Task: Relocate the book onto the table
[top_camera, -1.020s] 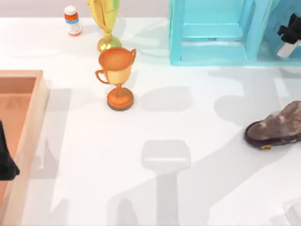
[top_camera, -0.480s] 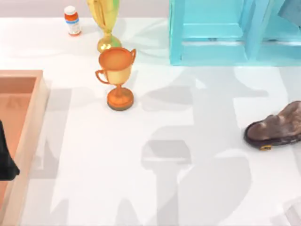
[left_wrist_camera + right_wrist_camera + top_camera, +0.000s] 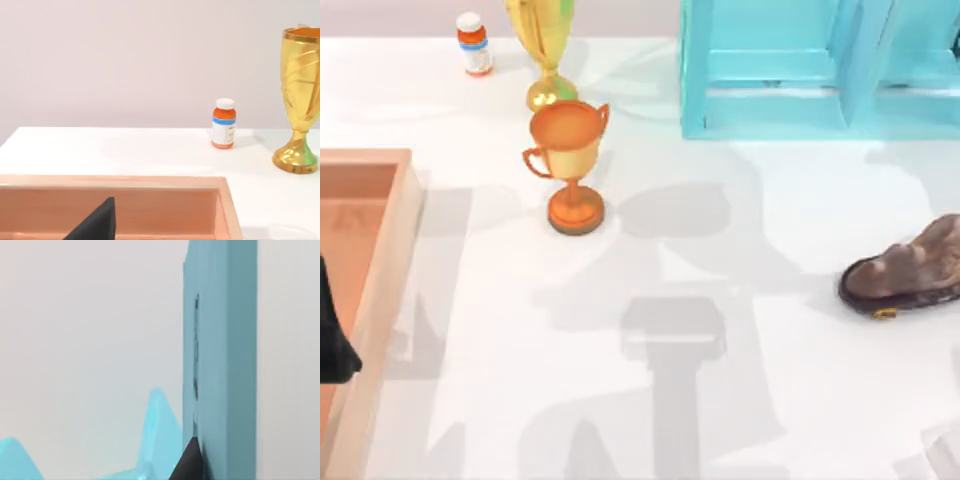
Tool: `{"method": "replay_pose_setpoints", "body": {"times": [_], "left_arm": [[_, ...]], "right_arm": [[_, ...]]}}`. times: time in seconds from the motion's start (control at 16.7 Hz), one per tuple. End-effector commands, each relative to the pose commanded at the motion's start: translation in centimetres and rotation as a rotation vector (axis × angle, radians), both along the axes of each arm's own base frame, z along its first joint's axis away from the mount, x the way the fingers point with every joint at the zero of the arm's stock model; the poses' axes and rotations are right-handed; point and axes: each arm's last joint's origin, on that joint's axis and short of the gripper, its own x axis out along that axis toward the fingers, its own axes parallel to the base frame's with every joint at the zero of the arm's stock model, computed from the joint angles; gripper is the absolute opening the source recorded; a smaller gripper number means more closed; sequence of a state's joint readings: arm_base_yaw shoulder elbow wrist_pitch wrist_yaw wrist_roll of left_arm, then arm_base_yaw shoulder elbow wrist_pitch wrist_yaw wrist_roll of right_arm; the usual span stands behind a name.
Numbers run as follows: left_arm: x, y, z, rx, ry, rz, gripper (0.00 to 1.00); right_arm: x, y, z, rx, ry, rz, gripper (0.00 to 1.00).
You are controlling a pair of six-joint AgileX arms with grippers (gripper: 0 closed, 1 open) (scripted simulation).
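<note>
An orange trophy [image 3: 568, 165] stands left of centre, with a gold trophy [image 3: 545, 50] and a pill bottle [image 3: 473, 43] beyond it, a wooden tray [image 3: 380, 290] at far left, a turquoise shelf unit [image 3: 790, 70] at far right, and a brown shoe [image 3: 908, 270] near right.

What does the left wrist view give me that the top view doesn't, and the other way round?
Left wrist view alone: the pale wall behind the table, and the gold trophy seen side-on. Top view alone: the orange trophy, the turquoise shelf unit and a brown shoe at the right. Shared: the pill bottle, the gold trophy, the wooden tray and the white table.
</note>
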State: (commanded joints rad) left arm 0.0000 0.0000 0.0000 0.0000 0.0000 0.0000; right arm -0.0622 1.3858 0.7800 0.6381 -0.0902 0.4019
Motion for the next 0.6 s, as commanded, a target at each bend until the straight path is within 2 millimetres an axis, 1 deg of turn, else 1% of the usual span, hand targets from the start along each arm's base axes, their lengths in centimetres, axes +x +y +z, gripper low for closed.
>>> {"method": "replay_pose_setpoints", "body": {"times": [0.12,0.24,0.36,0.6], "left_arm": [[0.0,0.0,0.0,0.000,0.000,0.000,1.00],[0.0,0.0,0.0,0.000,0.000,0.000,1.00],[0.0,0.0,0.0,0.000,0.000,0.000,1.00],[0.0,0.0,0.0,0.000,0.000,0.000,1.00]], "right_arm": [[-2.1,0.1,0.0,0.003,0.027,0.000,0.00],[-3.4,-0.1,-0.2,0.009,0.048,-0.007,0.00],[-3.7,-0.1,-0.3,0.012,0.053,-0.011,0.00],[-3.6,0.0,-0.5,0.012,0.060,-0.008,0.00]]}}
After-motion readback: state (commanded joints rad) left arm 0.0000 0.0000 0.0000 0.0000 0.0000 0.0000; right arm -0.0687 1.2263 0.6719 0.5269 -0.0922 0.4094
